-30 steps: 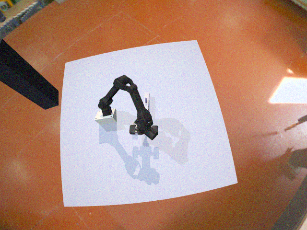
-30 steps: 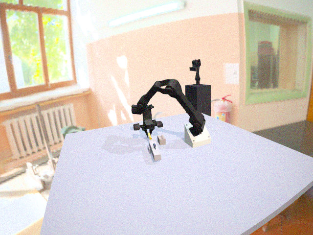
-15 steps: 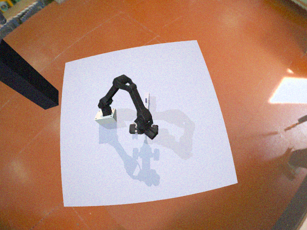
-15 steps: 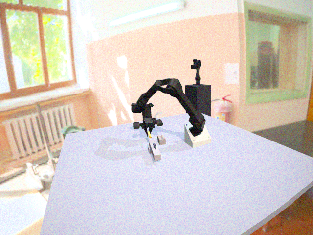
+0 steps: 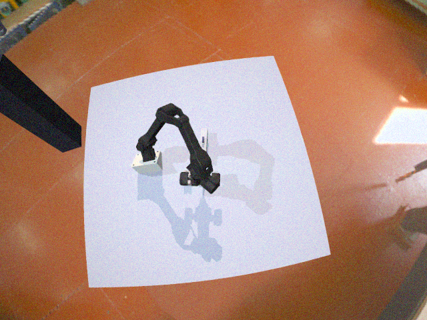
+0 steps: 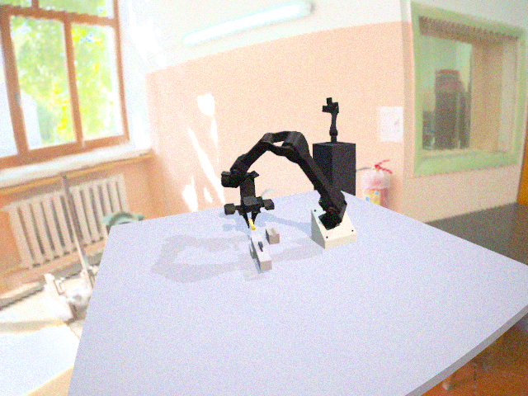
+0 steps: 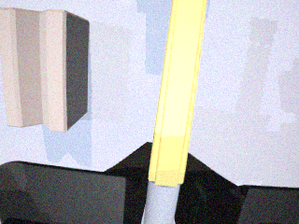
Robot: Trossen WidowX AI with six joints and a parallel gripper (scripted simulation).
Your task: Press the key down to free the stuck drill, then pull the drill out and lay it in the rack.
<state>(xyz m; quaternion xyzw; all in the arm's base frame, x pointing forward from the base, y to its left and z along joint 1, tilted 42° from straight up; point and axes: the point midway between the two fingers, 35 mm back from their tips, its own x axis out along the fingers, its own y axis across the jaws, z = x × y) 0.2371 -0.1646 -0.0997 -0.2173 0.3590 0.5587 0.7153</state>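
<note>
My gripper (image 6: 250,221) (image 7: 161,150) points down and is shut on the drill. The drill (image 6: 252,223) (image 7: 179,84) is a long yellow bar with a grey shank, held above the table; its yellow part runs past the top edge of the wrist view. The long pale block (image 6: 263,261) (image 5: 206,132) lies just in front of the drill in the exterior view, with a small dark part, perhaps the key, on its top. I cannot tell whether the drill touches the block. The rack (image 6: 271,235) (image 7: 55,70) is a small grooved block beside it, towards the arm's base.
The arm's pale wedge-shaped base (image 5: 148,167) (image 6: 337,237) stands on the white table (image 5: 241,86) (image 6: 341,319). The arm arches over from it and hides part of the long block in the top view. A black pillar (image 5: 37,107) (image 6: 333,166) stands beyond the table edge.
</note>
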